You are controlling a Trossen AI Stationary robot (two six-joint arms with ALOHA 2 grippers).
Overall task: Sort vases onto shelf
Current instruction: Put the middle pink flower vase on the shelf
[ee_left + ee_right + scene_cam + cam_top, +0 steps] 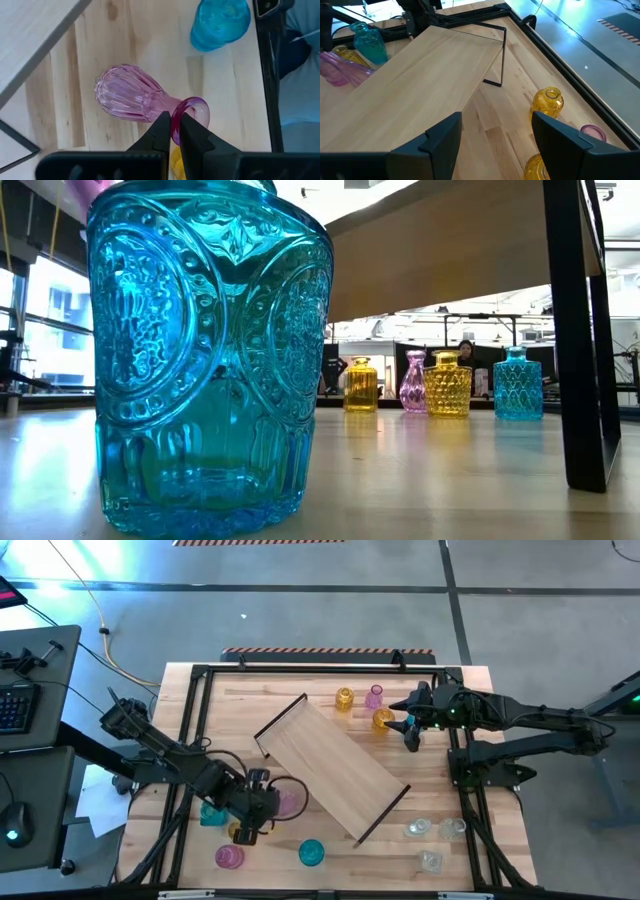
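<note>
Two arms work over the counter in the high view. My left fingers sit near the front left, beside one end of the shelf, which lies diagonally across the middle. A pink vase hangs there from them. My right fingers hang near the back right, next to an amber vase, with another amber one and a pink one just behind. Clear vases stand front right; a teal vase and a pink vase stand front left.

Low view: a teal vase fills the foreground; farther off stand amber, pink, amber and teal vases under the shelf.

Left wrist view: my left fingers are pinched on the rim of the pink vase, which hangs in the air.

Right wrist view: my right fingers stand spread, holding nothing, above the counter beside the shelf.
</note>
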